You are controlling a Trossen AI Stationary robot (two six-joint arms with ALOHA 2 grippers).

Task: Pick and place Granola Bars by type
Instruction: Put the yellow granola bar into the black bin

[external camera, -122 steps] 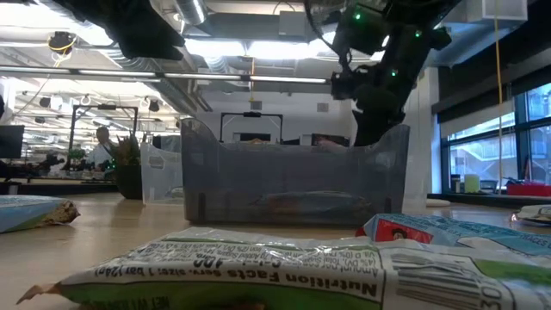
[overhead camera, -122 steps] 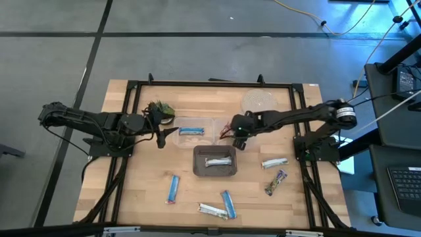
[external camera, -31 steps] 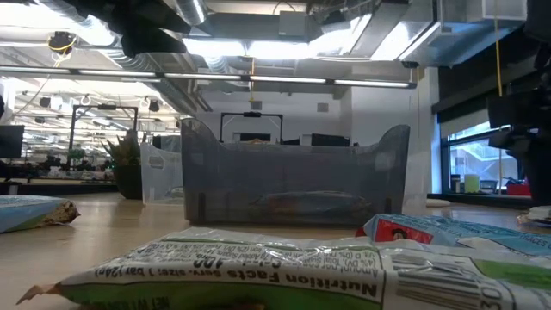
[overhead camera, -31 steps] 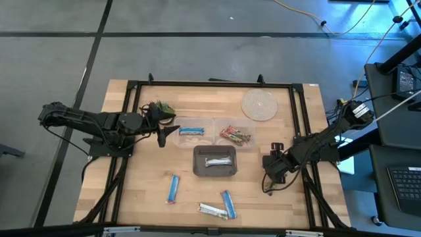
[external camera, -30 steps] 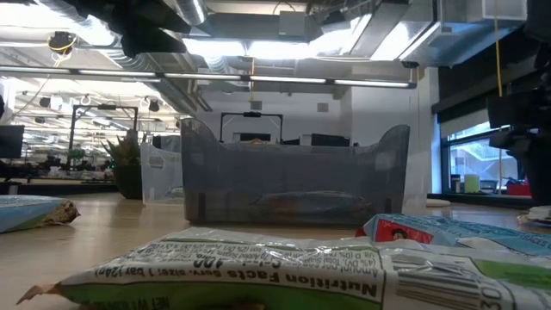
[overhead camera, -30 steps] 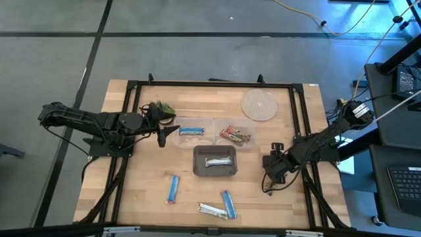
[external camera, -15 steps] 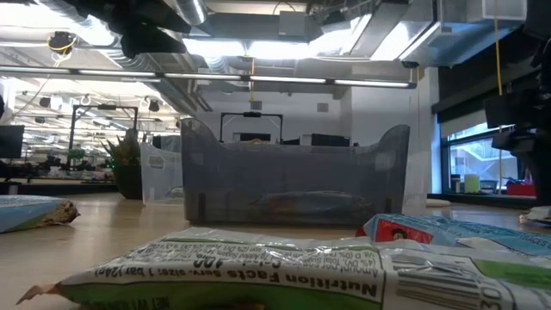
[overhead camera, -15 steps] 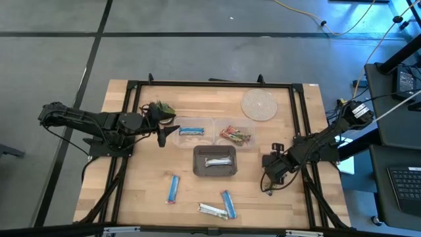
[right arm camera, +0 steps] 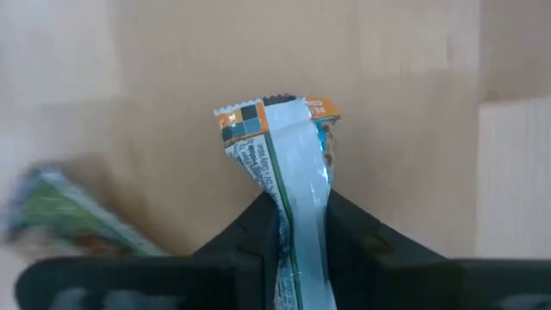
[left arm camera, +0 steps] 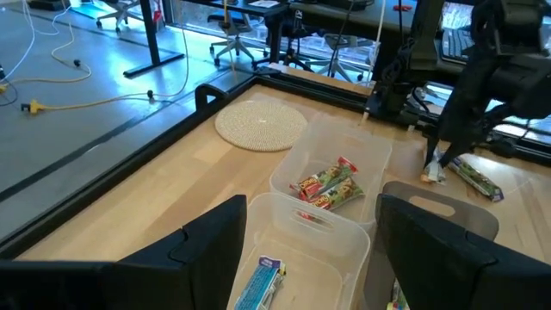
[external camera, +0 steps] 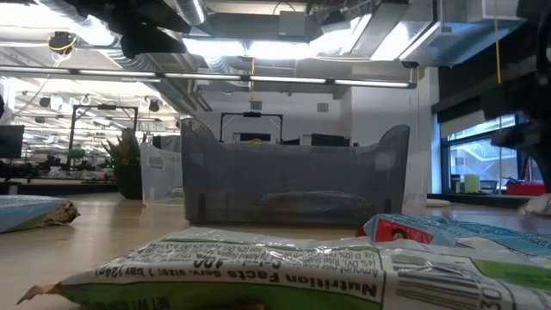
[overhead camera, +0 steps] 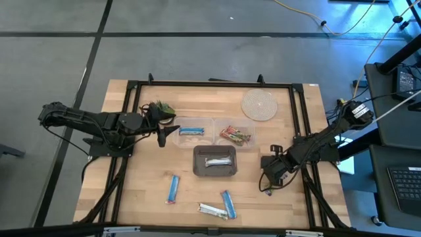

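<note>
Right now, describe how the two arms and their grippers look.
Both arms are dark, jointed and slim. The left arm has black links and cabling along it. The right arm carries a silver-white ring near its base. The left gripper shows two broad, flat black fingers; the right gripper has the same black ones.

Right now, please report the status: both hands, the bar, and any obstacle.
Right hand shut on silver-white bar, just above table. Left hand open, waiting beside clear bin. Multicoloured bar lies close by; nothing blocking.

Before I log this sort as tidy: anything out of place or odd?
Nothing is spilled or damaged. Four bars are unsorted on the table: two blue bars, one silver bar, and a multicoloured bar. The right gripper pinches another silver-white bar.
</note>
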